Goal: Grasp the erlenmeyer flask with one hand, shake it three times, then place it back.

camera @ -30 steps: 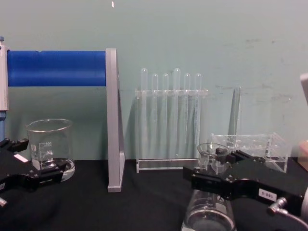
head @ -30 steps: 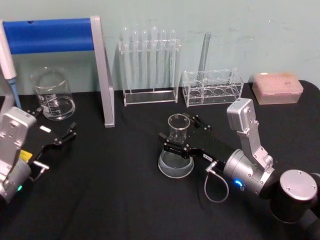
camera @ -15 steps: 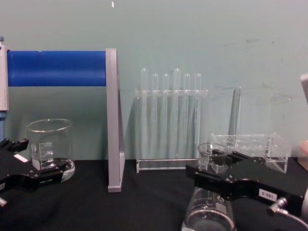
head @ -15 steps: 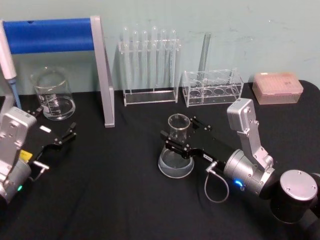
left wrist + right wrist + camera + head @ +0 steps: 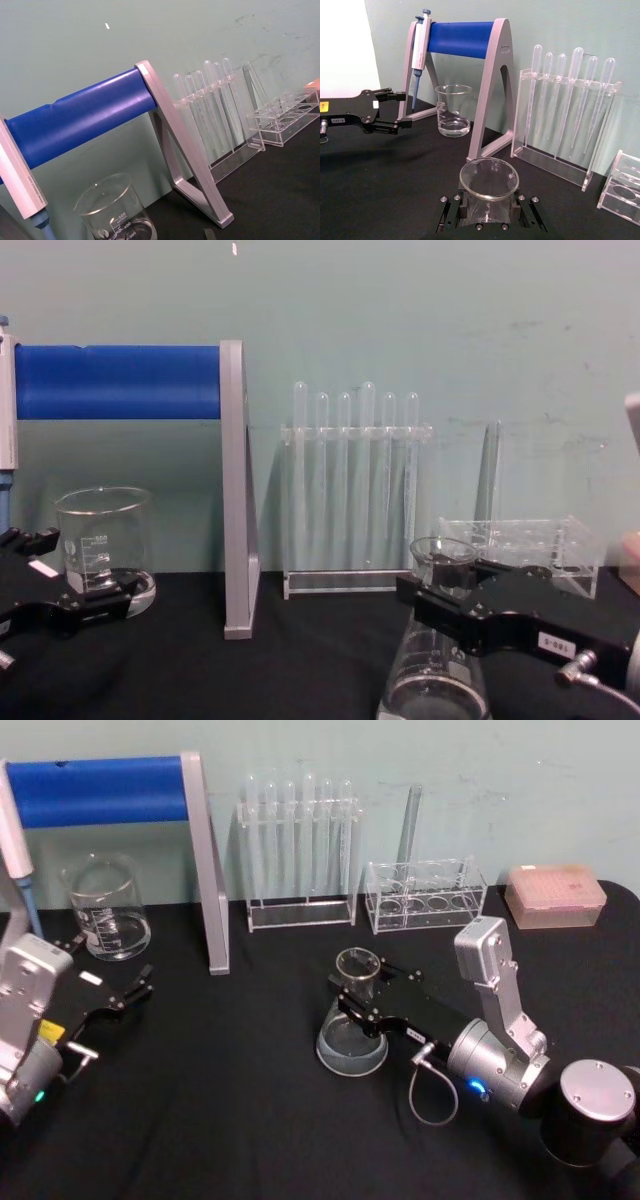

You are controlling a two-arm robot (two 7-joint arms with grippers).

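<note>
The erlenmeyer flask [image 5: 351, 1038], clear glass with a conical body, wide round base and flared rim, stands upright on the matte black table [image 5: 230, 1110], in front of the clear test-tube racks. The right gripper [image 5: 363, 982], black and blocky, brackets the narrow neck with its jaws slightly parted, one finger on each side. The left gripper [image 5: 110, 960] rests near the cylindrical glass beaker [image 5: 105, 910], jaws spread and empty.

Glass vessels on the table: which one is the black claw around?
The clear conical glass flask, neck between fingers of the right gripper; the straight-walled glass beaker stands apart.
</note>
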